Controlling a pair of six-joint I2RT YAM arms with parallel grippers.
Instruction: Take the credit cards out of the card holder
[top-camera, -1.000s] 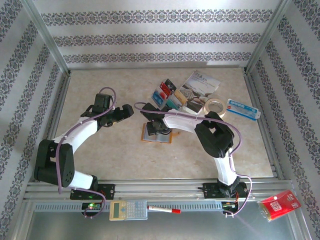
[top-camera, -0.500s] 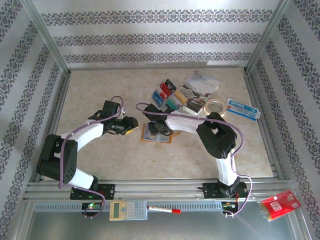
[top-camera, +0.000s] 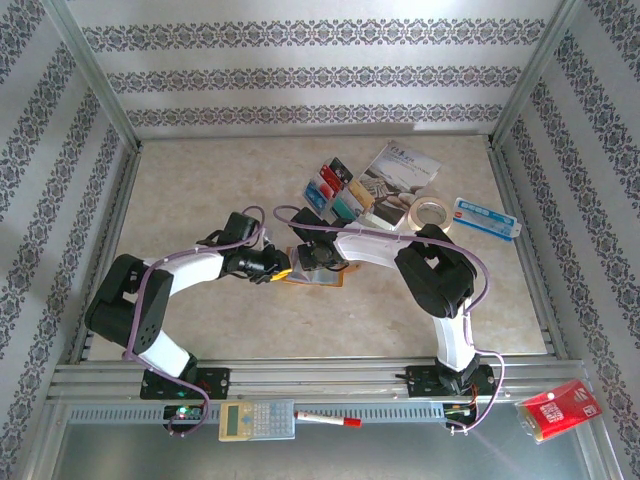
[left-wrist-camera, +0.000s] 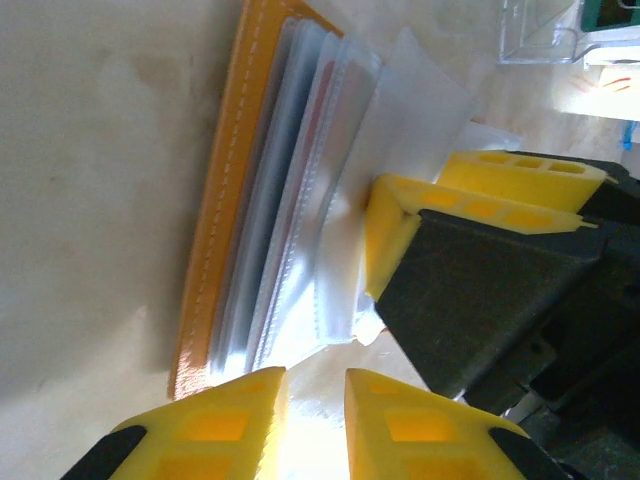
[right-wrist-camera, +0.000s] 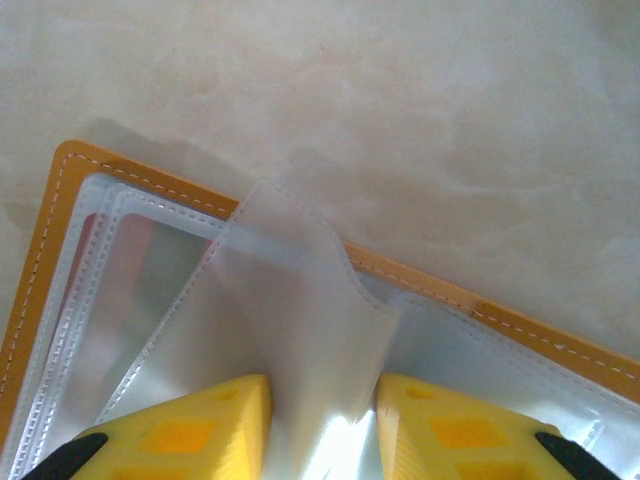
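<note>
Patterned walls (top-camera: 300, 75) are enclosing a pale marbled table (top-camera: 200, 190), and both arms are reaching in toward its middle. The card holder (top-camera: 318, 279) is lying open and flat there, between the two grippers, its orange edge facing the left arm. Several credit cards (top-camera: 335, 188) are already standing in a clear plastic stand just beyond it, beside a printed brochure (top-camera: 400, 168).

The right gripper (right-wrist-camera: 322, 420) is standing over the holder with its jaws narrow, a clear sleeve (right-wrist-camera: 290, 310) rising across the gap between them. Whether it is pinching that sleeve or only pressing on it, I cannot tell. The left gripper (left-wrist-camera: 315, 405) is hovering at the holder's near corner, jaws almost together, with nothing that I can make out between them. A reddish tint is showing behind the plastic, possibly a card waiting inside.

Trouble is likely coming from crowding: the two sets of fingers are working very near each other and could knock together. The slick sleeve could slide free, or the light holder could drag across the smooth table if a card sticks.
</note>
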